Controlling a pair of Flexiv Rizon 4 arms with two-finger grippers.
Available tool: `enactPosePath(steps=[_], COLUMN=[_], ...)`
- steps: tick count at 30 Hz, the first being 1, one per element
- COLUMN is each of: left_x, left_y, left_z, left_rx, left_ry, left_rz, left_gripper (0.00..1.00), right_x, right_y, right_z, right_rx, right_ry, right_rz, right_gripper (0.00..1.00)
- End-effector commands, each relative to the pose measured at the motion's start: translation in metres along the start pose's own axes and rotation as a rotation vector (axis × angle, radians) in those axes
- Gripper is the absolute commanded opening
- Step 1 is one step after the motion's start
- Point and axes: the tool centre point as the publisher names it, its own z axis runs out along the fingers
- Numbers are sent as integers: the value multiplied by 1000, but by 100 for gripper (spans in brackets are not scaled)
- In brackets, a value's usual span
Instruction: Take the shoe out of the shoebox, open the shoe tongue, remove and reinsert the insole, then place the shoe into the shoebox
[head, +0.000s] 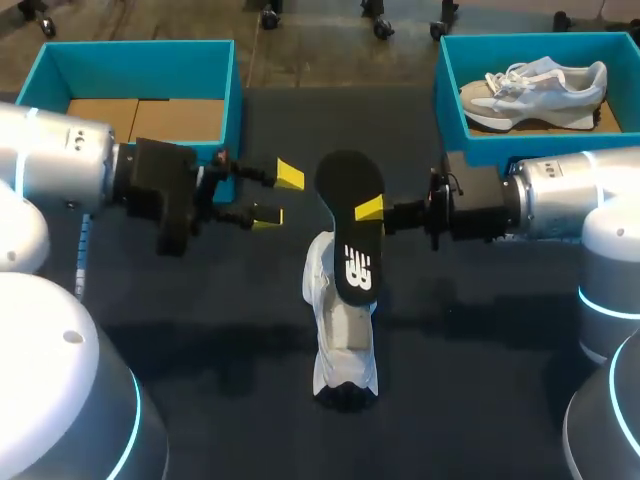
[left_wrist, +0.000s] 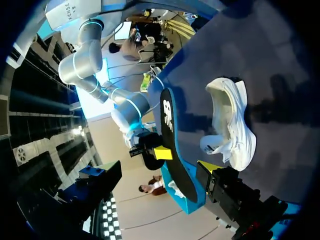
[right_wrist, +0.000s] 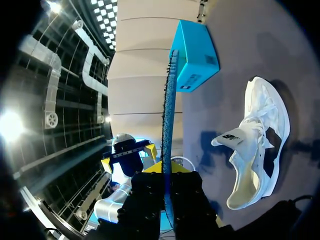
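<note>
Shoe (head: 345, 345) lies out on the bench (head: 480, 350) with its tongue pulled open. You have the insole (head: 352, 225) out, pinched in your right jaws just above the shoe. Your left jaws gape empty nearby. Reinserting and reboxing remain.

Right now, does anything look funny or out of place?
Yes: the black insole is out of the white shoe, held in the air by the right gripper. The shoe sits on the table with its tongue pulled open. Nothing looks broken.
</note>
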Motion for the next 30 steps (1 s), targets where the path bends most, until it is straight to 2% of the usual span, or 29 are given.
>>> enactPosePath(steps=[1, 4, 10, 19, 24, 30], left_x=[-7, -19, -33, -34, -37, -36], left_y=[12, 24, 50, 73, 81, 94], left_z=[-8, -13, -9, -8, -6, 2], left_rx=[14, 26, 8, 39, 83, 92], left_ry=[17, 79, 300, 467, 527, 602], left_rz=[-51, -88, -152, -214, -194, -206], left_gripper=[100, 100, 100, 100, 100, 100], right_x=[0, 0, 0, 0, 0, 0], right_y=[0, 0, 0, 0, 0, 0], right_z=[2, 2, 2, 2, 2, 2], right_rx=[-2, -2, -2, -2, -2, -2], right_ry=[-1, -1, -1, -1, -1, -1], right_rz=[0, 0, 0, 0, 0, 0], right_gripper=[0, 0, 0, 0, 0, 0])
